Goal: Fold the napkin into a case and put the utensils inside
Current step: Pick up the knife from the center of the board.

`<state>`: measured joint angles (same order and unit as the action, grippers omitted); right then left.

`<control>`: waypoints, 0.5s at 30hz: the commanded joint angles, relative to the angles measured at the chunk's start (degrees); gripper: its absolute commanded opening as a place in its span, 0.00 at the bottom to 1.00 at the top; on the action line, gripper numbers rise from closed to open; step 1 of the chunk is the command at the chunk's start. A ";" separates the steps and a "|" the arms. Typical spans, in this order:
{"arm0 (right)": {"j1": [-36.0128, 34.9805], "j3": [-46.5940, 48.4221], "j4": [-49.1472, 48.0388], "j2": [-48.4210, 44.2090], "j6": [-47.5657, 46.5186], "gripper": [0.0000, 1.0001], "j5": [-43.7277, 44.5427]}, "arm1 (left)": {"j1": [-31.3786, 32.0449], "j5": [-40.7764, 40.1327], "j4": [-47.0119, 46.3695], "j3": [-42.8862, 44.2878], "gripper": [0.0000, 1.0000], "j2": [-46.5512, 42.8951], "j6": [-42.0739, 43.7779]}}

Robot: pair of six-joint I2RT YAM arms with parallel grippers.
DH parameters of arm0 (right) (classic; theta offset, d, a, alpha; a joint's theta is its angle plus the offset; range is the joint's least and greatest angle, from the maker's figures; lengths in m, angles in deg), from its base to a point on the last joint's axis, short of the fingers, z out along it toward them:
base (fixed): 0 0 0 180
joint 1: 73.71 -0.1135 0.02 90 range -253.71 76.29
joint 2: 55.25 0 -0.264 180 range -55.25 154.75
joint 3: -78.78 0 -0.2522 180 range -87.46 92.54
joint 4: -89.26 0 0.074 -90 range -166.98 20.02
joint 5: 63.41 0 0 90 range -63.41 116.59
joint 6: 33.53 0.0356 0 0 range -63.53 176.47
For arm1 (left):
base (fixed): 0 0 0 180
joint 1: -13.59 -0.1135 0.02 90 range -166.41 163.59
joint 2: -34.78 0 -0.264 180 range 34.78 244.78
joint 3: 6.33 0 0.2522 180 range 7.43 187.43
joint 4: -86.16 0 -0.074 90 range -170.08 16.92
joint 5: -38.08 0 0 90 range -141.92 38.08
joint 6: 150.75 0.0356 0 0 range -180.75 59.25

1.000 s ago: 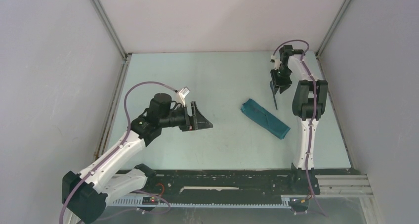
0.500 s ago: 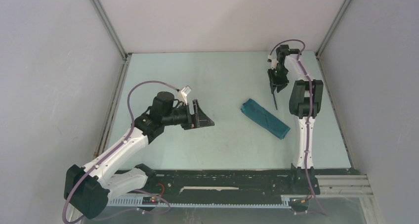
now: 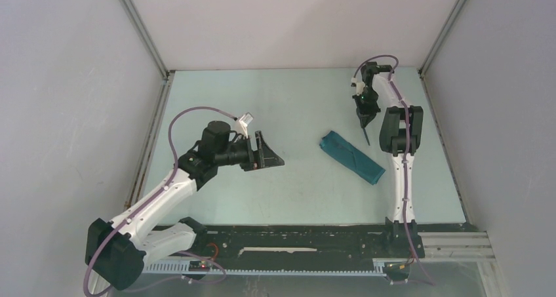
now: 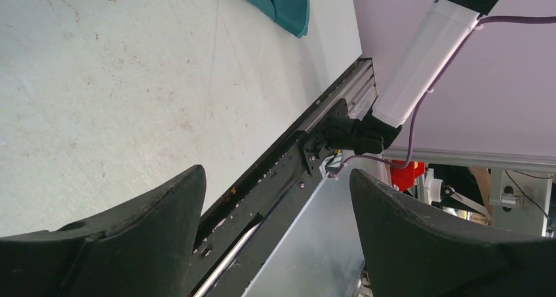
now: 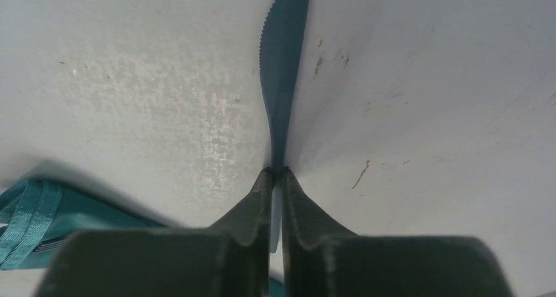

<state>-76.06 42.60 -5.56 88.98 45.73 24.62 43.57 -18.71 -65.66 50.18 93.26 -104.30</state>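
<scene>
The teal satin case (image 3: pixel 351 157) lies as a narrow folded strip right of the table's middle; an end shows in the left wrist view (image 4: pixel 275 2) and an edge in the right wrist view (image 5: pixel 29 218). My right gripper (image 3: pixel 362 115) is shut on a dark grey-blue knife (image 5: pixel 283 67), whose serrated blade points away from the fingertips (image 5: pixel 262 185); in the top view the knife (image 3: pixel 365 136) hangs down just beyond the case's far end. My left gripper (image 3: pixel 267 154) is open and empty, held above the table left of the case. The second utensil is not visible.
A black rail (image 3: pixel 308 238) runs along the table's near edge. Grey walls close in the left, back and right sides. The right arm's upright link (image 3: pixel 401 172) stands just right of the case.
My right gripper has barely moved, only closed on the knife. The left arm has shifted only slightly.
</scene>
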 commanded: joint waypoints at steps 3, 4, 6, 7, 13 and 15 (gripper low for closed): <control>1.28 3.74 0.03 4.22 -0.18 0.00 -3.06 | -1.13 0.81 -1.50 -0.26 0.87 -0.98 -0.29; 1.21 2.97 -0.89 2.61 -0.19 0.00 -3.27 | -1.27 0.95 -1.52 -0.21 0.87 -0.94 -0.23; 0.87 -0.92 -4.06 -2.24 -0.79 0.00 -3.83 | -1.39 0.99 -1.49 -0.13 0.87 -0.84 -0.23; 0.61 -3.27 -5.81 -5.25 -0.81 0.00 -4.13 | -1.41 1.02 -1.49 -0.05 0.87 -0.82 -0.26; -2.16 -26.99 -21.01 -27.02 -2.23 0.00 -9.63 | -1.50 1.42 -1.58 -0.21 0.87 -1.33 -0.13; -3.91 -32.21 -22.21 -31.33 -3.15 0.00 -11.93 | -1.50 1.54 -1.58 -0.39 0.87 -1.85 -0.21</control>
<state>-76.58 17.05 -18.72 70.27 44.88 18.28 42.43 -18.49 -65.68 50.18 93.18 -104.30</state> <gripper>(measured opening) 0.009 0.867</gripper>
